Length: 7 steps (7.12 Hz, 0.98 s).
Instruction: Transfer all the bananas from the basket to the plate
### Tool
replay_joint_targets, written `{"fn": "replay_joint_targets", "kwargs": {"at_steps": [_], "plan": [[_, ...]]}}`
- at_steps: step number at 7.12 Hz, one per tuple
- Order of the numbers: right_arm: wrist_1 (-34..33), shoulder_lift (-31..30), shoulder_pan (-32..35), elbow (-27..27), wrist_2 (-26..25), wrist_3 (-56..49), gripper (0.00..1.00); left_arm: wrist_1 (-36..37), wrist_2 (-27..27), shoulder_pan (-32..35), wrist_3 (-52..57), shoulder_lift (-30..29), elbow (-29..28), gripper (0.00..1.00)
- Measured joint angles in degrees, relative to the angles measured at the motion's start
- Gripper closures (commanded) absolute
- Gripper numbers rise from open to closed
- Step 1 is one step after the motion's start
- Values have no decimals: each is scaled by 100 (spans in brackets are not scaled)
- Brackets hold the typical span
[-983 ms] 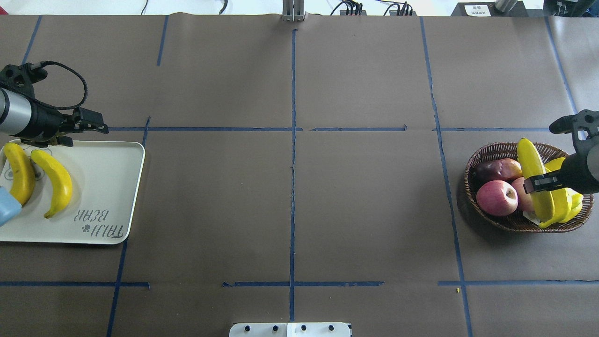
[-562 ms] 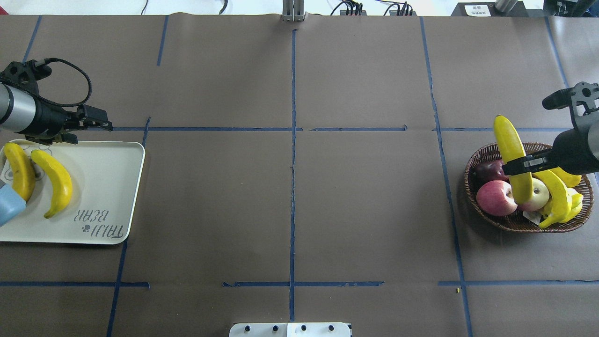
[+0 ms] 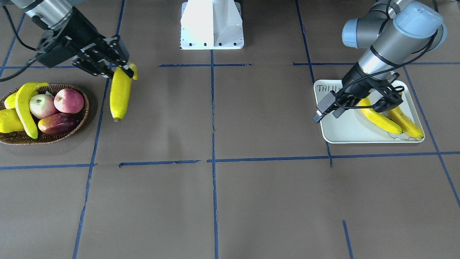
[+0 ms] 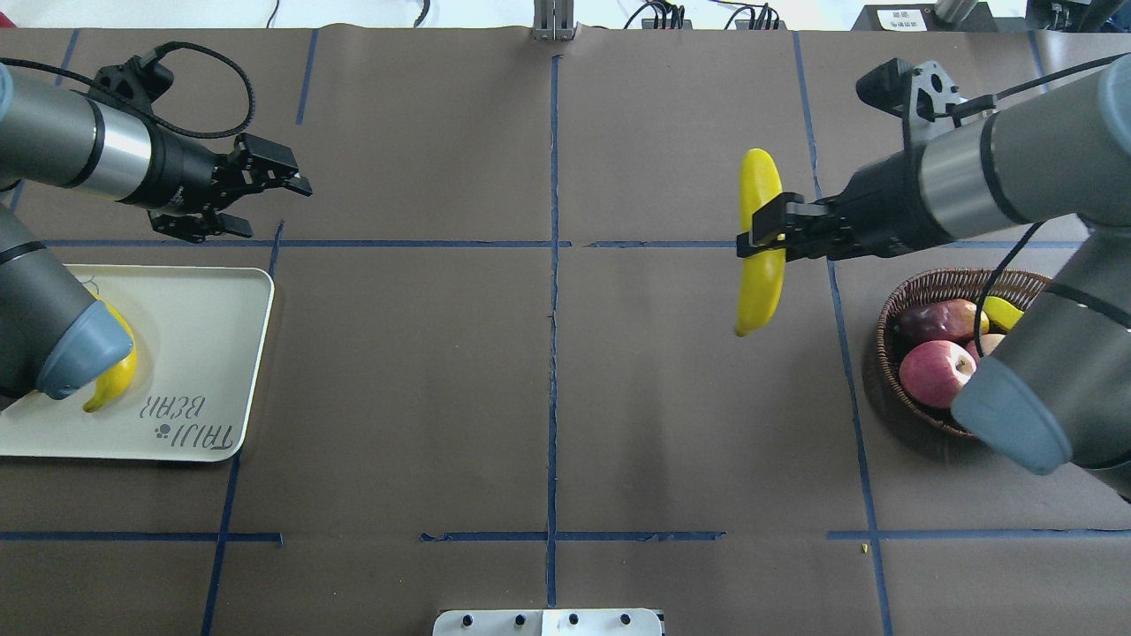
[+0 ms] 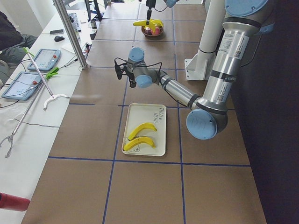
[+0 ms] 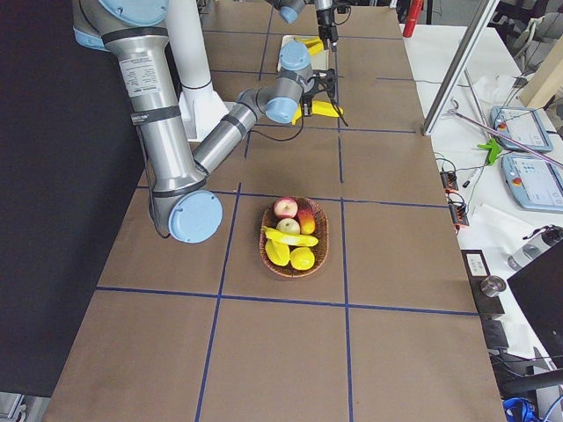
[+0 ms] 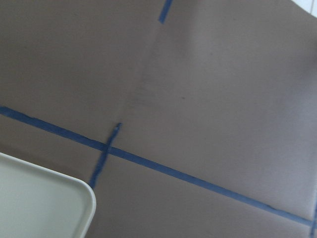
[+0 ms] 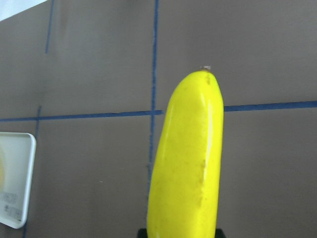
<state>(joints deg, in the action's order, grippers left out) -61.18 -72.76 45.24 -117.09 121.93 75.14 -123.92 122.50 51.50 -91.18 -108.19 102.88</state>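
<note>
I have the black right gripper [image 4: 762,235] clamped mid-length on a long bright-yellow banana [image 4: 760,291] at upper right, long axis up-down the frame; the flat white rectangular plate [image 4: 212,353] lies far lower-left, nearer my empty, spread left gripper [image 4: 274,208].

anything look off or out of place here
Nothing stands out. The right claw holds one banana mid-air, two bananas lie flat on the plate, and a fourth banana sits in the basket.

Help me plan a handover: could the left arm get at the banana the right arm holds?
Probably not yet. The left end effector is open and only bare table lies between, but the banana hangs far across the centre line in the right end effector.
</note>
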Motion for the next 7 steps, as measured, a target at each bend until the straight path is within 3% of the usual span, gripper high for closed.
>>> {"fn": "replay_joint_targets", "kwargs": {"at_steps": [2,3,4,7], "plan": [[1622,200,-1189,545,-1462,1033,100,-343,5,-312,-829,-428,23,1],[1893,346,-1670,669,-2014,1149,100,-502,-1,-412,-1159,-715,8,1],[1990,546,-1936,767,-2266,1192,100,-568,-12,-541,-1316,-964,-16,1],[2039,907,-2148,853,-2398,1221,99,-611,-131,-1063,-1368,-1503,-170,1]]}}
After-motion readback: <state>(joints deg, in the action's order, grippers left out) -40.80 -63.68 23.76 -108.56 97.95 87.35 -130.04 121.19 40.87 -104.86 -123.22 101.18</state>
